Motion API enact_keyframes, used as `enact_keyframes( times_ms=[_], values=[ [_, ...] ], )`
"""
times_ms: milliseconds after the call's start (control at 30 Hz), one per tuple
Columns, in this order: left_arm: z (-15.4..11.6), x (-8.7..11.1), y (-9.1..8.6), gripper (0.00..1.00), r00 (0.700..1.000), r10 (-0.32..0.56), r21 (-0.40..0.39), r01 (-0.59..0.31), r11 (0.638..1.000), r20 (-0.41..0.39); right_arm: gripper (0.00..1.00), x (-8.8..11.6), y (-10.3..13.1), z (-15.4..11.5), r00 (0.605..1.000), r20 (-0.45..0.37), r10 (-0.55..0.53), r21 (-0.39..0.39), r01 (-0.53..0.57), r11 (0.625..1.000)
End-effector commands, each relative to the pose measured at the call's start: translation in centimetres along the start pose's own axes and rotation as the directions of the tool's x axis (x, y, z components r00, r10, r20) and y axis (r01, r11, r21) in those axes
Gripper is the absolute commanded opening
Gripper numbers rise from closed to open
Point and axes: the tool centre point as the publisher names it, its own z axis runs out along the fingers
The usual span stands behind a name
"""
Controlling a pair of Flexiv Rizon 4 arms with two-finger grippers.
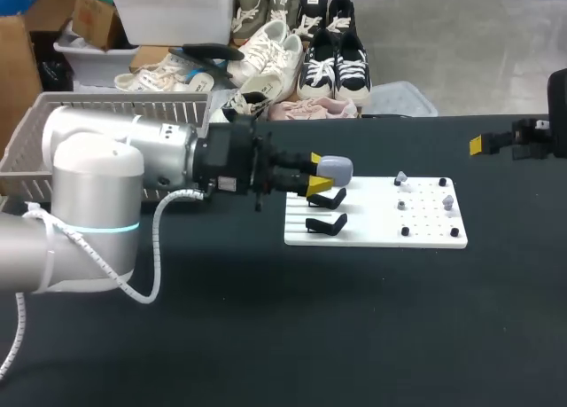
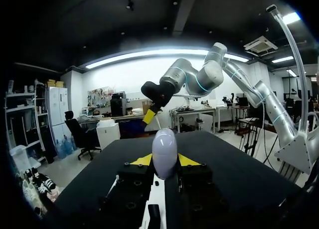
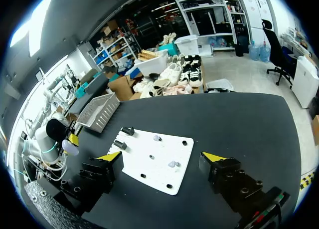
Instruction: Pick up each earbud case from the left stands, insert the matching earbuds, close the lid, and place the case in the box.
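Note:
My left gripper (image 1: 321, 172) is shut on a pale lavender earbud case (image 1: 337, 168), which it holds in the air over the left end of the white board (image 1: 375, 234). In the left wrist view the closed case (image 2: 164, 152) stands between the two yellow tips. Two empty black stands (image 1: 326, 223) sit under and beside it. Two small grey earbuds (image 1: 401, 177) (image 1: 447, 200) rest on the board's right half. My right gripper (image 1: 496, 143) hangs open at the table's far right; its wrist view shows the board (image 3: 149, 171) and earbuds (image 3: 173, 164) ahead of the wide-apart fingers.
A slatted beige basket (image 1: 35, 132) stands at the back left of the table, behind my left arm. Small black pegs (image 1: 406, 231) dot the board. Black tabletop runs along the front.

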Motion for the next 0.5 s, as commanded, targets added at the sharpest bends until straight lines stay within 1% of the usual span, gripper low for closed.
enact_keyframes(
  times_ms=[33, 133, 233, 267, 300, 367, 500],
  values=[
    [0.4, 0.6, 0.9, 0.0, 1.0, -0.001, 0.036, 0.0, 0.999, 0.022, 1.0, 0.7, 0.8, -0.5, 0.999, -0.008, -0.043, 0.009, 0.043, 0.999],
    [0.8, 0.8, 1.0, 0.0, 1.0, 0.002, 0.038, -0.003, 0.999, 0.026, 1.0, 0.9, 2.4, -1.3, 0.995, -0.009, -0.103, 0.023, 0.104, 0.994],
    [1.2, 1.0, 1.1, 0.0, 1.0, 0.009, 0.038, -0.01, 0.999, 0.024, 1.0, 1.3, 5.0, -2.1, 0.978, -0.007, -0.21, 0.051, 0.21, 0.976],
    [1.3, 1.0, 1.1, 0.0, 1.0, 0.009, 0.037, -0.01, 0.999, 0.027, 1.0, 1.4, 6.0, -2.3, 0.974, -0.003, -0.226, 0.028, 0.226, 0.974],
    [1.4, 1.0, 1.2, 0.0, 1.0, 0.009, 0.035, -0.01, 0.999, 0.03, 1.0, 1.6, 7.0, -2.5, 0.97, -0.001, -0.243, 0.02, 0.243, 0.97],
    [1.5, 1.1, 1.3, 0.0, 0.999, 0.008, 0.033, -0.009, 0.999, 0.034, 1.0, 2.0, 8.8, -2.6, 0.951, -0.018, -0.309, 0.03, 0.309, 0.951],
    [1.6, 1.3, 1.4, 0.0, 0.999, 0.005, 0.016, -0.005, 1.0, 0.035, 1.0, 2.8, 12.0, -2.8, 0.925, -0.032, -0.378, 0.007, 0.378, 0.926]
  ],
)
